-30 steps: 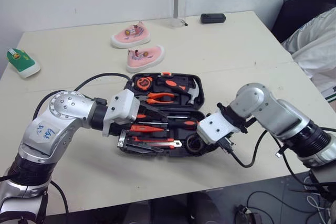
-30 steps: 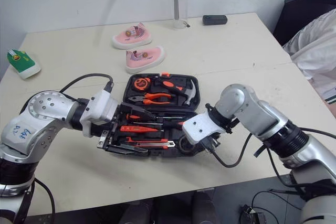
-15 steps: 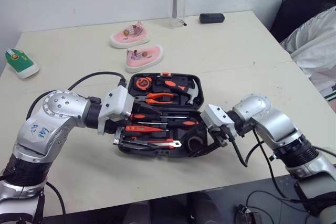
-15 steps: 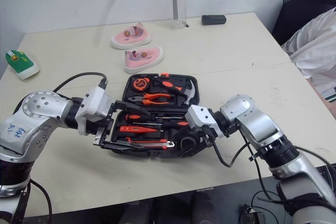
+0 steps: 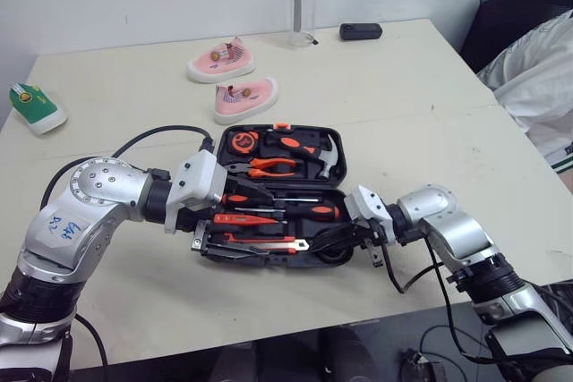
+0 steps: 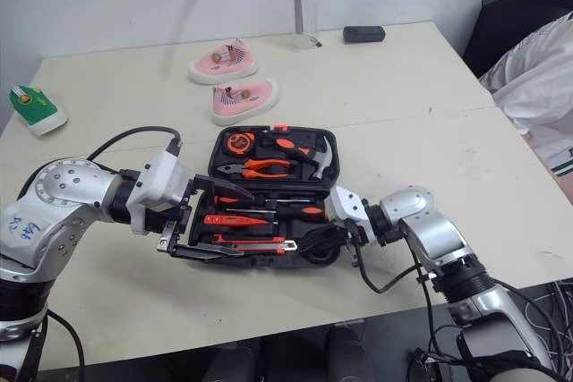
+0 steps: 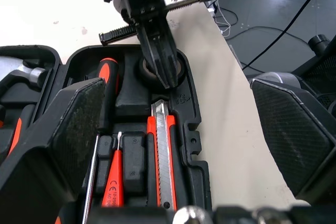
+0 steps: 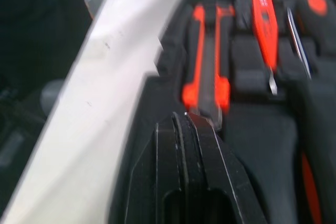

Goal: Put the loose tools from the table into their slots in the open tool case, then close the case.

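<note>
While your right gripper [image 7: 165,74], fingers pinched together on nothing, rests its tips on the black tape roll [image 7: 182,68] in the tool case's [image 7: 195,129] near-right slot, probably to seat it, your left gripper [image 7: 176,87] straddles the case's near-left rim, wide open and empty, seemingly to brace it.

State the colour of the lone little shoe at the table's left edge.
Green, with a white sole. The shoe shows best in the left eye view.

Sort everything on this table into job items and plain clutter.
Job: tool case, hammer, pliers, tape measure, utility knife, black tape roll.
Clutter: far pink shoe, near pink shoe, green shoe, clear bottle, black device.
</note>
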Tool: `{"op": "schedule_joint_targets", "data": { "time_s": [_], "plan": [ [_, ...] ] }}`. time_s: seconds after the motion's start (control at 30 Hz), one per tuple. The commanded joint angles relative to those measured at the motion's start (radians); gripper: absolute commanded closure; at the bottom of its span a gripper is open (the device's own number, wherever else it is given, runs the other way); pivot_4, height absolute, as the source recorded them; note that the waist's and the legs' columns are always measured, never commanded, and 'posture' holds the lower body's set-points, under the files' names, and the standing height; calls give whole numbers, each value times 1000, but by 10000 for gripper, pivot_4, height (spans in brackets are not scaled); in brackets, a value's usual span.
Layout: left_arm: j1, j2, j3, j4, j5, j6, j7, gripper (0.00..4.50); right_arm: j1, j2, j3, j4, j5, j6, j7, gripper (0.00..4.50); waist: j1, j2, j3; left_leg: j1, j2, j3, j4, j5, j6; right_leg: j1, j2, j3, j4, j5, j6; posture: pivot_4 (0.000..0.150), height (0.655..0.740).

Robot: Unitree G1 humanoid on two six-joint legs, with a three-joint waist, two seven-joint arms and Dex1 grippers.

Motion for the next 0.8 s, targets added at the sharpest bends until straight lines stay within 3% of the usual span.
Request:
{"op": "schedule_joint_targets", "data": {
  "time_s": [0.03, 0.2, 0.43, 0.6, 0.8],
  "plan": [
    [-17, 8, 26, -20, -9, -10, -1, 0, -9, -30, 54, 81, -152, -4, -46, 44347, 0, -1, -1, 1, 0, 0, 0, 0, 0, 1, 0, 0, 0, 0, 0, 1500, 7269],
    [-21, 10, 26, -12, -6, -16, -5, 0, 20, -39, 12, 10, -58, 38, 23, 44347, 6, -2, -1, 14, 1, -2, -1, 0, 0, 16, 2, 0, -8, 0, 0, 1500, 7269],
    [2, 6, 49, 4, -5, -11, 25, 0, 40, -47, -151, -225, 143, 215, -24, 44347, 23, -2, -1, 7, 1, -4, -1, -1, 1, 12, 0, -1, -6, 0, 0, 1500, 7269],
    [38, 26, 94, -2, -8, 4, 51, 0, 76, -82, -240, -299, 158, 246, -97, 44347, 22, -2, -1, 8, 1, -4, -1, -1, 1, 12, 0, -2, -7, 0, 0, 1500, 7269],
    [197, 119, 255, 201, 83, -97, 44, 0, 113, -197, -346, -209, 82, 214, -174, 44347, 21, -1, -1, 9, 1, -1, -3, -1, 1, 11, 0, -1, -10, 0, 0, 1500, 7269]
  ]
}}
